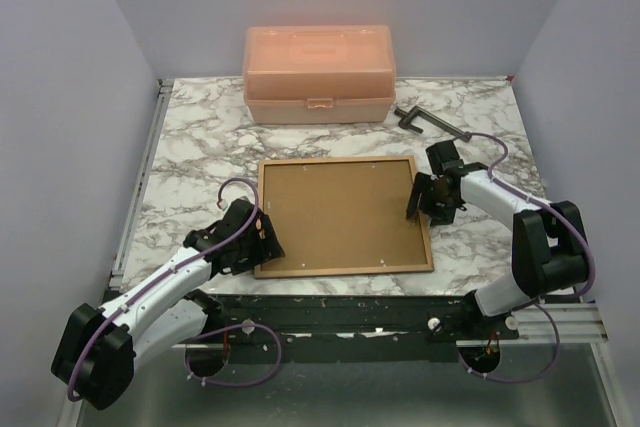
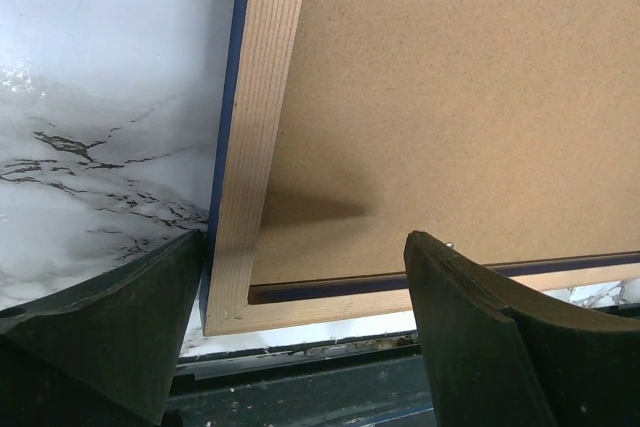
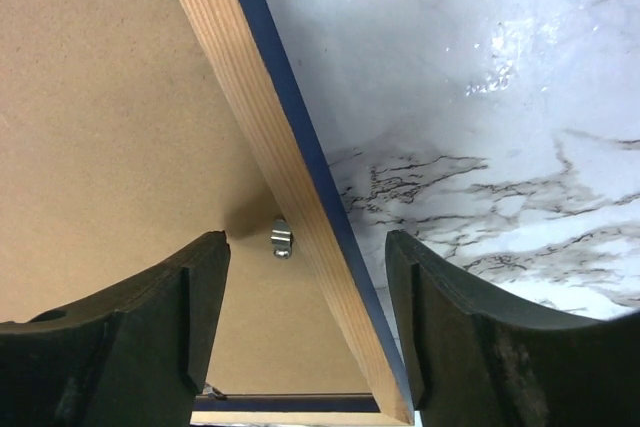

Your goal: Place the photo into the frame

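The frame [image 1: 345, 268] lies face down in the middle of the marble table, tan wood back up, with a brown backing board [image 1: 340, 212] set in it. The photo is out of view. My left gripper [image 1: 262, 242] stands open at the frame's near left corner. In the left wrist view that gripper [image 2: 305, 242] has its jaws either side of the corner of the frame [image 2: 265, 97]. My right gripper [image 1: 418, 197] is open over the right rail. In the right wrist view its jaws [image 3: 307, 237] straddle the frame's rail [image 3: 250, 97] beside a small metal clip [image 3: 282, 238].
A peach plastic box [image 1: 318, 75] stands at the back centre. A black handled tool [image 1: 425, 120] lies at the back right. The frame's near rail sits close to the table's front edge [image 1: 340, 292]. Grey walls close in both sides.
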Robot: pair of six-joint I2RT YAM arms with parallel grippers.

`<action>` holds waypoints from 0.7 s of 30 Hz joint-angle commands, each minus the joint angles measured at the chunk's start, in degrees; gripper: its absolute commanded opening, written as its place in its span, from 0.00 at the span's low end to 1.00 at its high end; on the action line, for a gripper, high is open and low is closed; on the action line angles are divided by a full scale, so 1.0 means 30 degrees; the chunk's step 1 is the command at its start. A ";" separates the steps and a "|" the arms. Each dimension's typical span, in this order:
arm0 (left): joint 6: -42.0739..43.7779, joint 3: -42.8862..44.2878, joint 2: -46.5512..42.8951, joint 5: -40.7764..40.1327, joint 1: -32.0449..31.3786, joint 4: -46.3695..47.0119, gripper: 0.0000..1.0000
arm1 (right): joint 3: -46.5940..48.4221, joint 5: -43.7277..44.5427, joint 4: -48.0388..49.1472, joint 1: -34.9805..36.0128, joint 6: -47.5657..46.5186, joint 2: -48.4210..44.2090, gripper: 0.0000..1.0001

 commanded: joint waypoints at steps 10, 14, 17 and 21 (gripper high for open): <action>-0.0026 -0.0874 0.0646 0.0855 -0.0181 0.0277 0.83 | -0.0344 0.0559 0.0861 -0.0200 -0.0124 0.0761 0.13; -0.0056 -0.0828 0.0632 0.0798 -0.0184 0.0254 0.83 | -0.0311 0.0876 0.0813 -0.0198 -0.0166 0.0585 0.04; -0.0056 -0.0778 0.0633 0.0741 -0.0174 0.0176 0.83 | -0.0197 0.0954 0.0733 -0.0198 -0.0238 0.0440 0.01; -0.0026 -0.0631 0.0553 0.0709 -0.0184 0.0044 0.83 | 0.0270 0.0571 0.0468 -0.0198 -0.0290 0.0248 0.09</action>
